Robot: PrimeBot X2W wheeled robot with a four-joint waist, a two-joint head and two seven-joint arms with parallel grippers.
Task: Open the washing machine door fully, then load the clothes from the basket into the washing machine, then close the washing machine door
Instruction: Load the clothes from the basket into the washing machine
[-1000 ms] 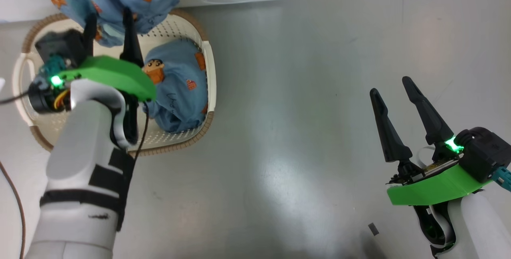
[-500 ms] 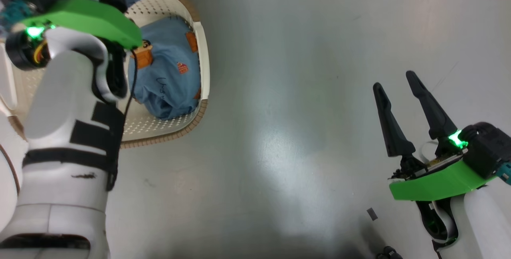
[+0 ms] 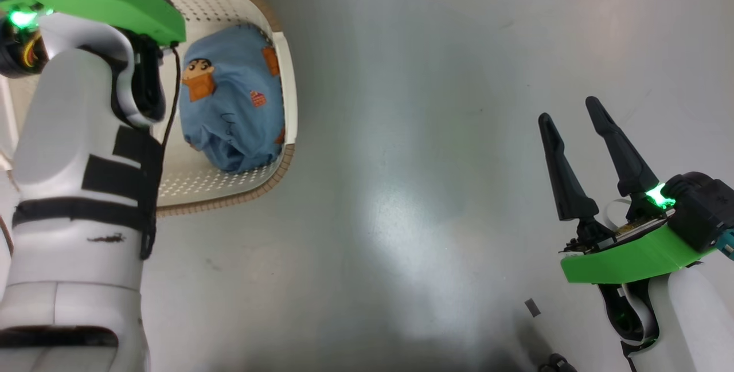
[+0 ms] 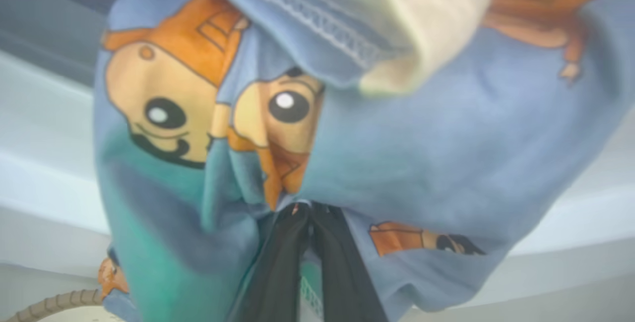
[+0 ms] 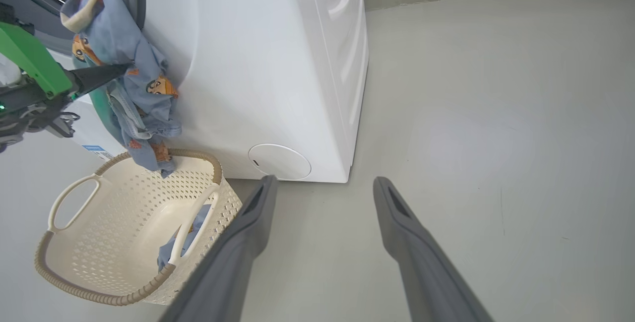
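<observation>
Left claw (image 4: 303, 211) is clenched tight on the first blue garment (image 5: 139, 79), holding it high so it clears the basket (image 5: 109, 247) and meets the washing machine (image 5: 258, 64) mouth, up at eleven o'clock. It hangs crumpled, light blue, orange-and-cream cartoon faces showing, tail dangling by the basket's far rim. The second garment (image 3: 232, 114) lies bunched in the basket, ten o'clock from the robot's head. Right claw (image 3: 567, 110) hovers at four o'clock, fingers spread, empty, out of the way.

Left gripper (image 4: 303, 209) snapped its fingers together after the arm shifted almost level in front of the washing machine (image 5: 258, 64), tips ending up buried in the hanging garment (image 4: 421, 138).
</observation>
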